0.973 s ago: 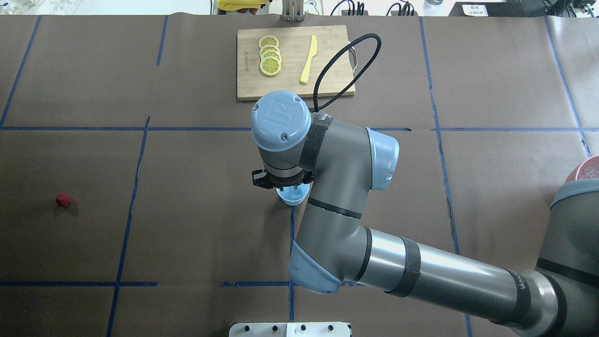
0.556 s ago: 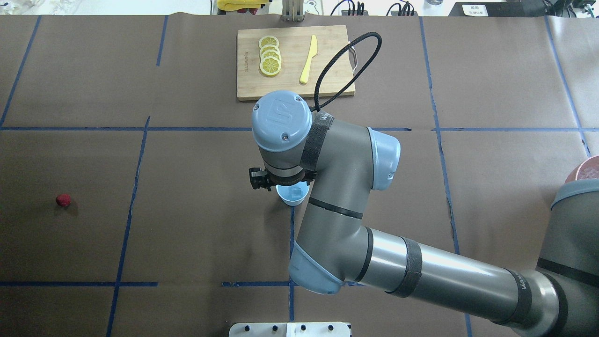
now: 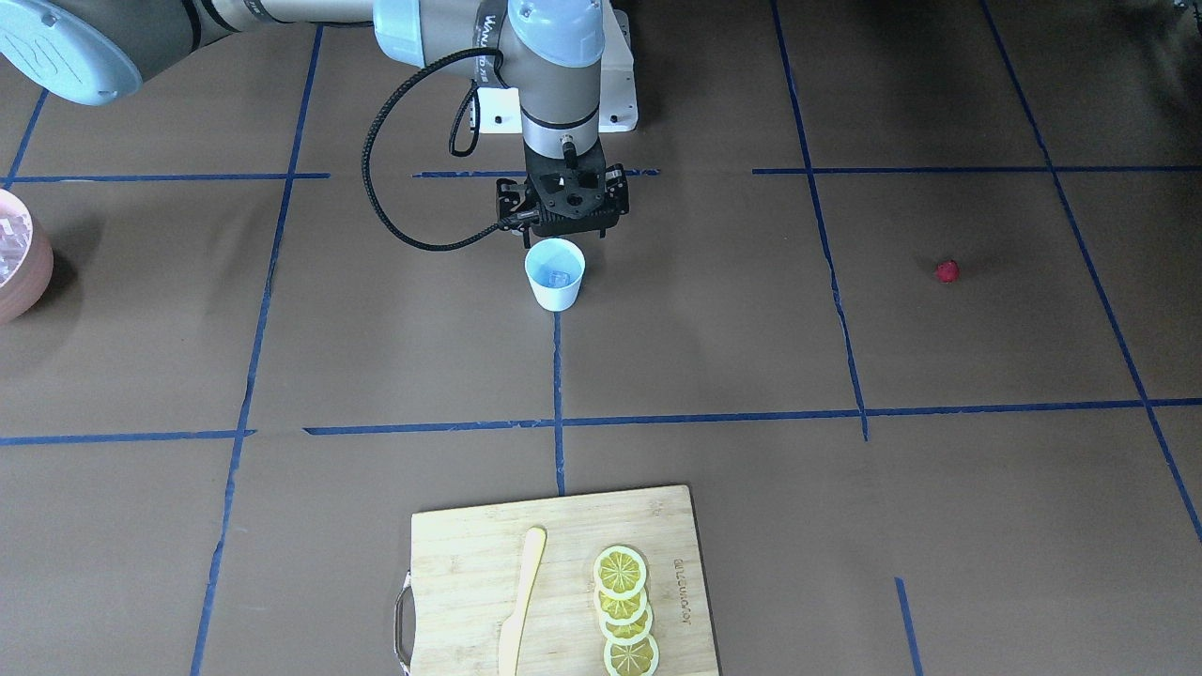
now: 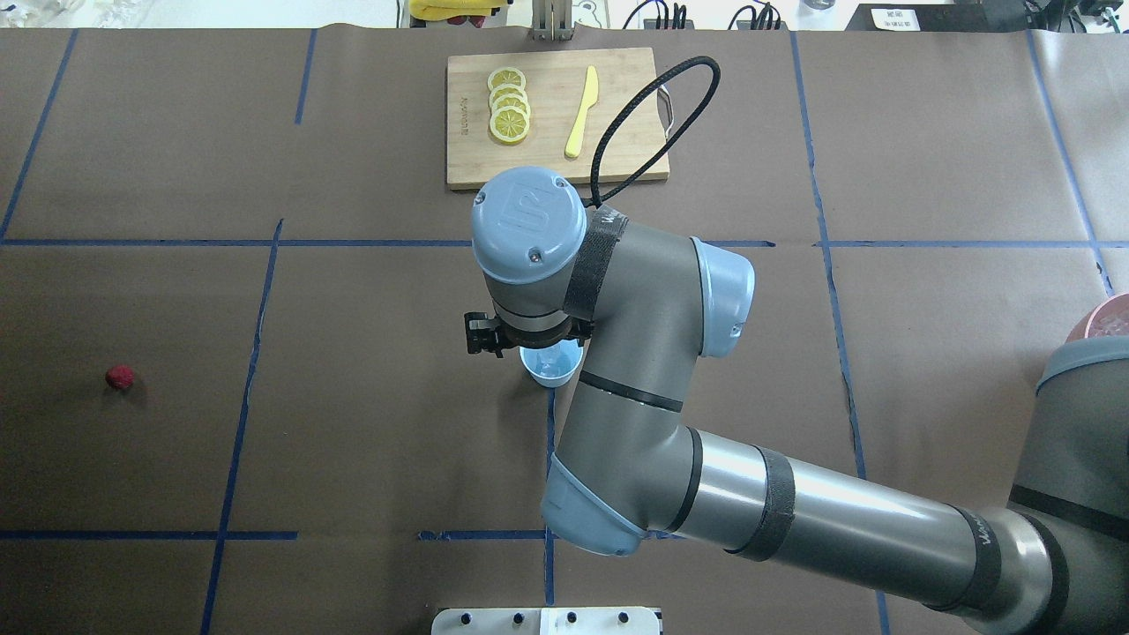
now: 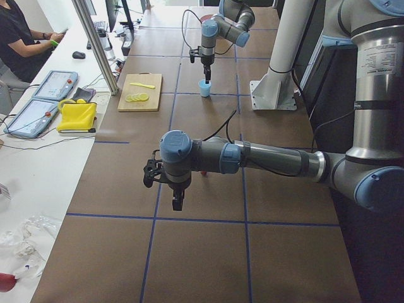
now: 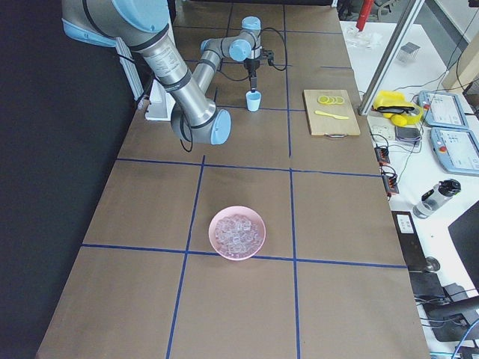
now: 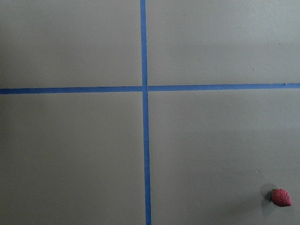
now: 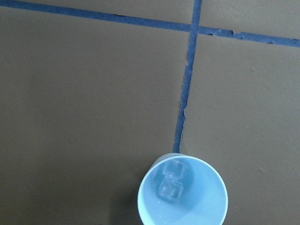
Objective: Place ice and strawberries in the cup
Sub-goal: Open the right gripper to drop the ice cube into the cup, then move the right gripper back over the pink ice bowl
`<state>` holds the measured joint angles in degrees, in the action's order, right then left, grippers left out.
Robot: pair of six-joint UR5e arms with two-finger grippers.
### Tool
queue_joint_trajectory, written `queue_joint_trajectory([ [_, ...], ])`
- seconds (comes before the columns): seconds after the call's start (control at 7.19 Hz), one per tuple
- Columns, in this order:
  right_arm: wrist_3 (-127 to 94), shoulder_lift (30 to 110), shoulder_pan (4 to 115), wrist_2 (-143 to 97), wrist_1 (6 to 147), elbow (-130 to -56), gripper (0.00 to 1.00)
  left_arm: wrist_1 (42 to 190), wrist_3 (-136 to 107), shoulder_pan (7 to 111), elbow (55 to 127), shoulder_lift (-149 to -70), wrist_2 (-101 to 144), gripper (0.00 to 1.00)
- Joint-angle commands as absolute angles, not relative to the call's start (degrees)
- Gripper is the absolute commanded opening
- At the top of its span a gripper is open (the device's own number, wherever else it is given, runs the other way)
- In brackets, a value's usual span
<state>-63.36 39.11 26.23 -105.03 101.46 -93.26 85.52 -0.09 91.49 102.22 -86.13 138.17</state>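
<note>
**A:** Are the fingers of the right gripper [image 3: 563, 214] showing above the cup [image 4: 551, 371]?

**B:** Not clearly. In the overhead view the right arm's wrist is covering them, and part of the cup's rim too. From the front they are blending into the black gripper body.

**A:** And the left gripper [image 5: 177, 203]?

**B:** It is appearing only in the left side view, well apart from the cup, so I cannot tell its state.

**A:** The pink bowl [image 3: 21, 274]?

**B:** Picture edges are cutting it, well apart from the cup. The right wrist view is also cutting the cup's rim.
</note>
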Motion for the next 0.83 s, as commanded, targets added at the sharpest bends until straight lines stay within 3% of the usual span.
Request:
queue_joint_trajectory([
  [0.0, -63.4, 39.7, 27.5, -105.3, 102.9, -96.8, 0.99, 85.5, -0.1, 91.5, 102.2, -86.1, 138.2, 1.00],
  [0.14, -62.5, 42.7, 29.9, -105.7, 108.0, -103.7, 0.99, 85.5, -0.1, 91.5, 102.2, -86.2, 138.1, 1.00],
  [0.42, -53.8, 57.2, 36.2, -105.8, 110.0, -119.3, 0.99, 85.5, -0.1, 91.5, 102.6, -86.3, 138.2, 1.00],
  [0.7, -40.3, 70.4, 46.0, -108.4, 109.7, -125.3, 0.99, 85.5, -0.1, 91.5, 103.1, -86.3, 138.2, 1.00],
])
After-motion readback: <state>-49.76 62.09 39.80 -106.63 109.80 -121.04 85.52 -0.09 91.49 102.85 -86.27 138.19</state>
